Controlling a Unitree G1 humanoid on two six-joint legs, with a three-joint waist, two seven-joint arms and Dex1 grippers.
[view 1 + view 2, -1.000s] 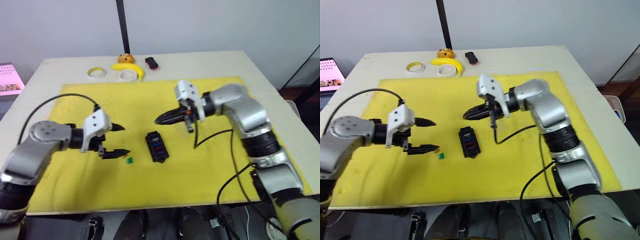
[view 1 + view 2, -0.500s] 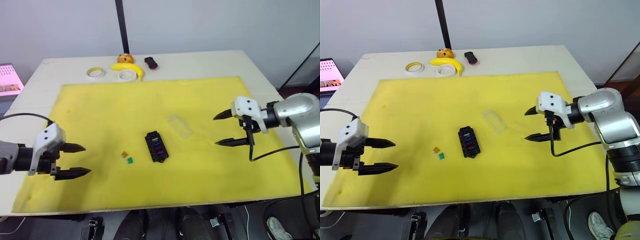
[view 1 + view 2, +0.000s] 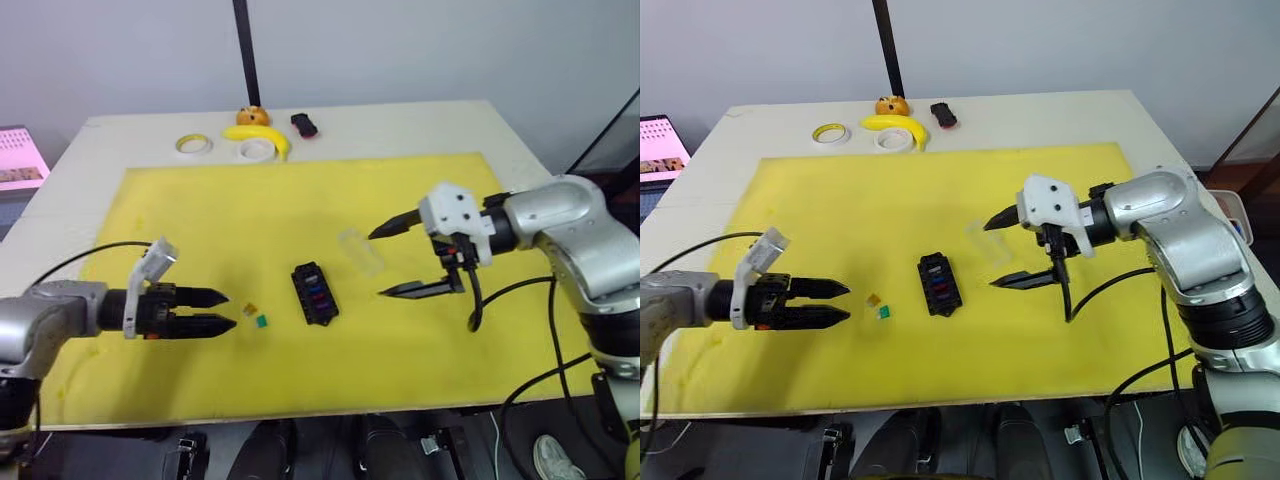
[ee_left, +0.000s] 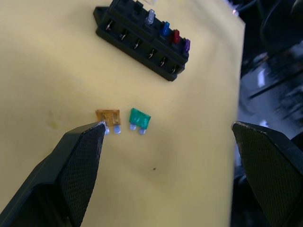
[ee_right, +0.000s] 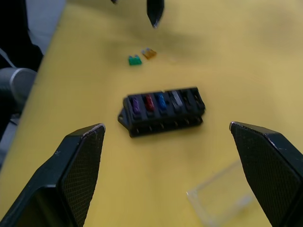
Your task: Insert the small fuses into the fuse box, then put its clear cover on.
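Note:
The black fuse box lies in the middle of the yellow mat, with purple, red, blue and grey fuses standing in one row. Two loose small fuses lie to its left, an orange one and a green one. My left gripper is open and low over the mat, its fingertips just left of these two. The clear cover lies flat to the right of the fuse box. My right gripper hangs open beside it, holding nothing.
At the back of the table are two tape rolls, a banana, an orange toy and a small black-and-red object. A black pole rises behind them. A screen sits off the table's left edge.
My right gripper has gone from shut to open. The clear cover now shows on the mat. Both arms swung outward and came back; the left gripper now points at the loose fuses.

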